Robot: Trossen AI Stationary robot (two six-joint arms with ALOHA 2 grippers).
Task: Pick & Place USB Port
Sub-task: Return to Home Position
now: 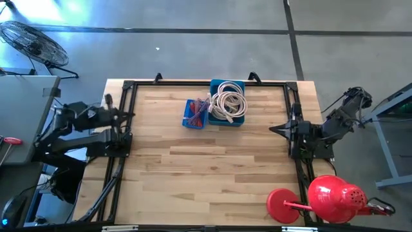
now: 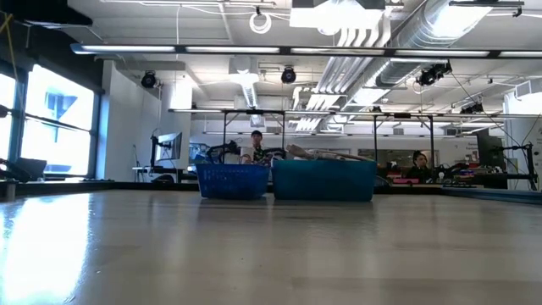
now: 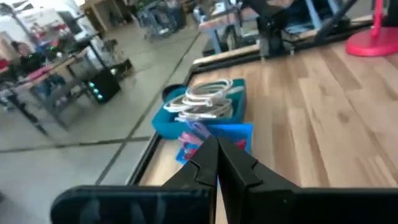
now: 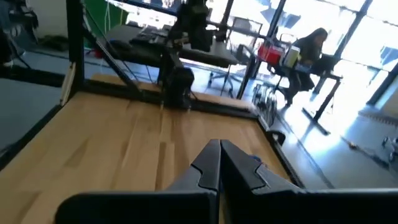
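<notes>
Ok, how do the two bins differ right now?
The small blue bin is narrower than the teal bin, with meshed walls where the teal bin's are solid. The small blue bin holds coloured cables, the teal bin coiled white cables. Both stand side by side.

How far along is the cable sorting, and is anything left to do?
Sorting looks done: white cables lie coiled in the teal bin, coloured cables in the small blue basket, and no cable shows on the table. In hand: nothing; the left gripper and right gripper are shut and empty at the table's sides. Left: at most settling the arms at rest.
</notes>
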